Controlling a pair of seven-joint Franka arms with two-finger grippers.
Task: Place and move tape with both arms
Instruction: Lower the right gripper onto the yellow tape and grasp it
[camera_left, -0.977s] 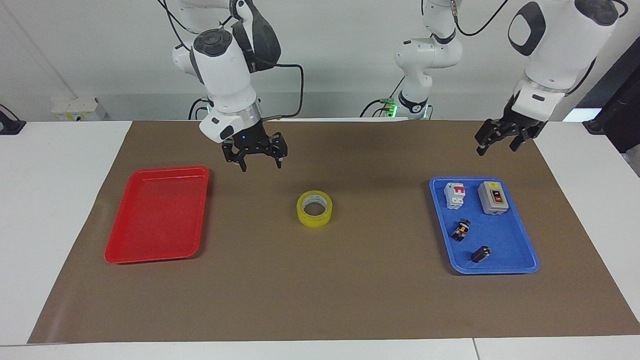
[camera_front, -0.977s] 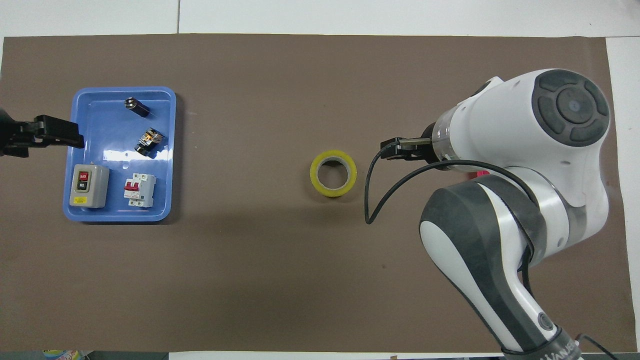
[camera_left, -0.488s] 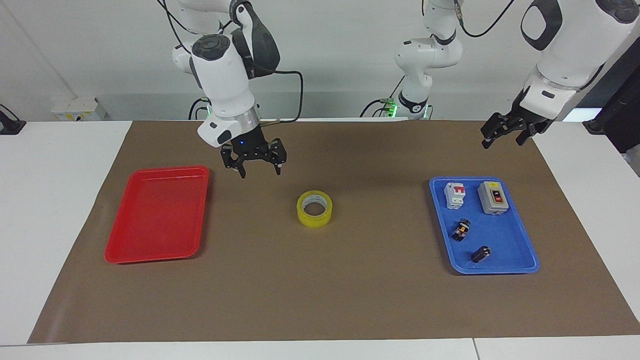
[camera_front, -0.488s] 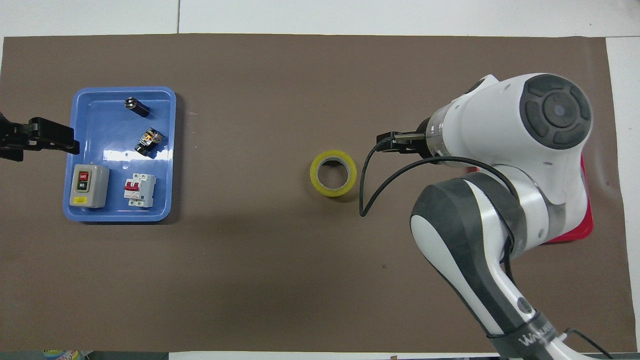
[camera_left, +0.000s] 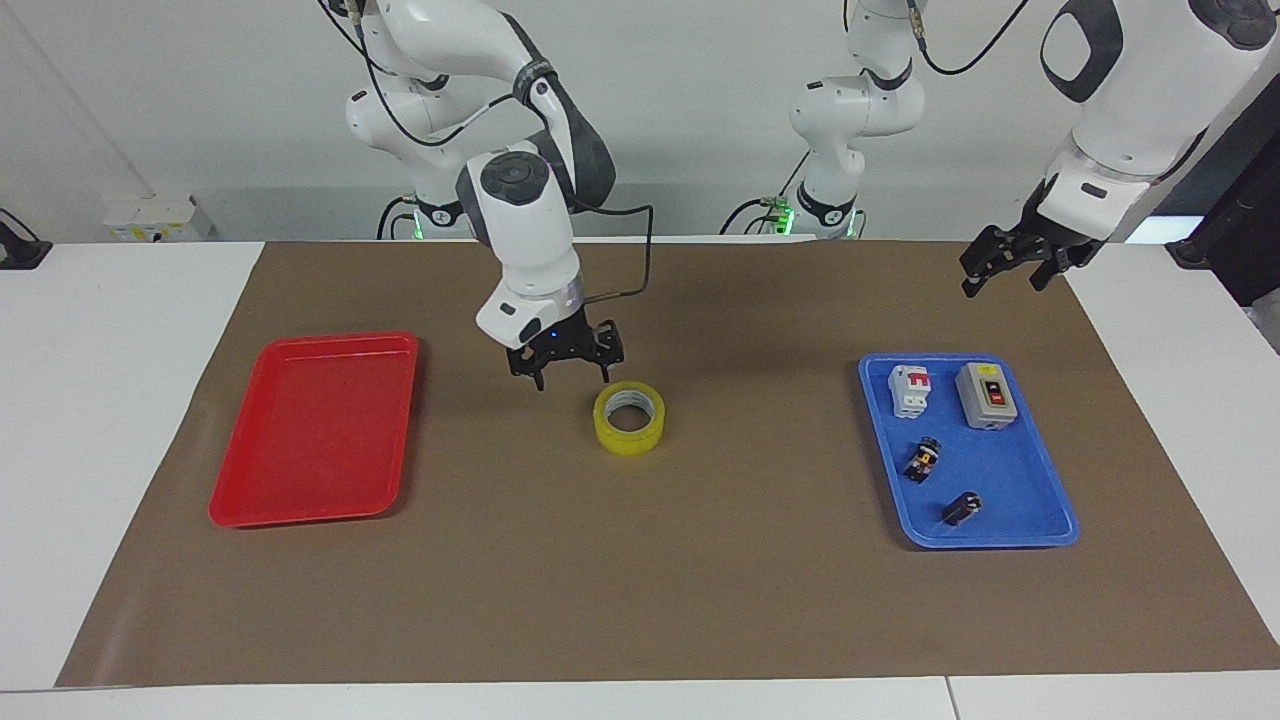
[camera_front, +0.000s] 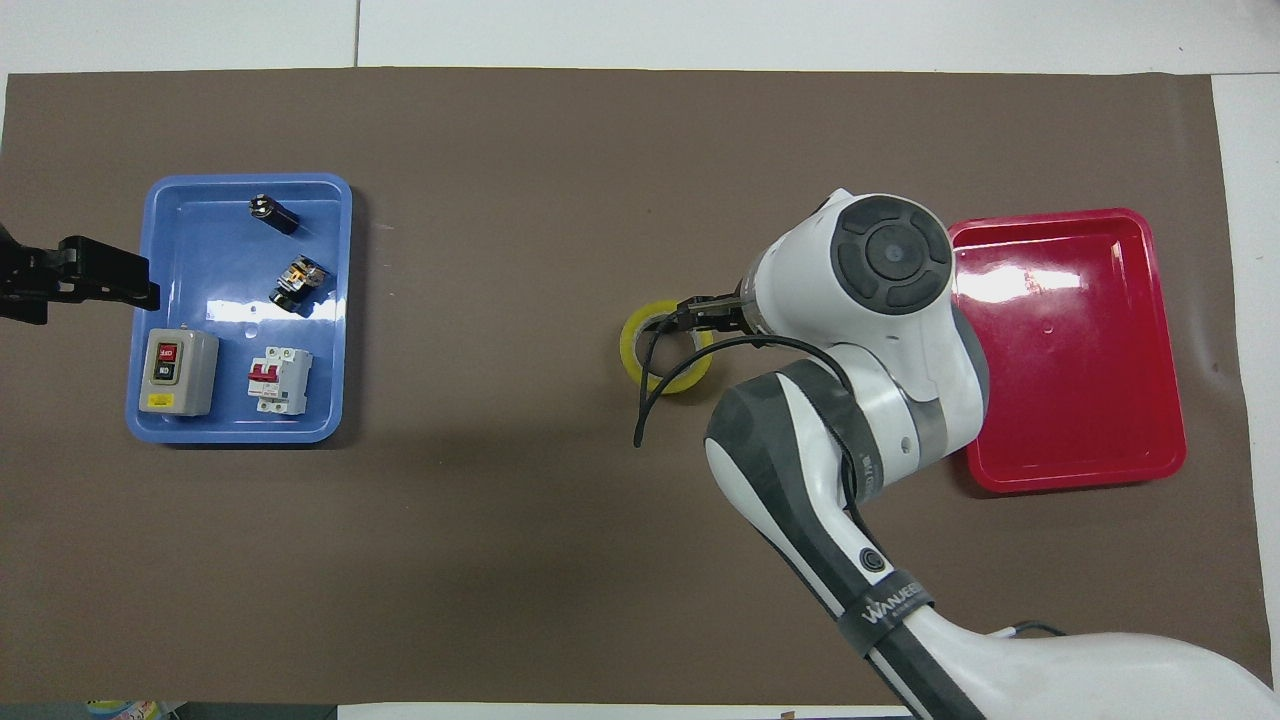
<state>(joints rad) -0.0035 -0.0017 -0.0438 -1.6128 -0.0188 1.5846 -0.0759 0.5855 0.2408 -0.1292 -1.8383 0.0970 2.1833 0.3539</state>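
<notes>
The tape (camera_left: 629, 418) is lying flat on the brown mat (camera_left: 640, 600) near the middle of the bench, its hole facing up, about midway between the red tray (camera_left: 312, 430) at the right arm's end and the blue tray (camera_left: 1000, 470) at the left arm's end. The right gripper (camera_left: 566, 365) is hanging well above the mat with its fingers spread and holding nothing, close beside the tape on the side toward the red tray and slightly away from the robots' edge of the bench; from above its tips are covering the tape's rim, but the facing view is showing a gap, so it is not touching. The coming move is turning on that offset: the tape lies a short way from the gripper toward the left arm's end, and being a ring it has no long axis, so any grip across the wall should do. The right arm is by far the nearer one. The left gripper (camera_left: 1012, 262) is waiting in the air, fingers parted and empty, over the mat at the left arm's end, near the blue tray. Compared with a second ago, the right gripper has swung from near the red tray toward the tape and dropped lower, uncovering the red tray in the overhead view, while the tape is lying unchanged.
</notes>
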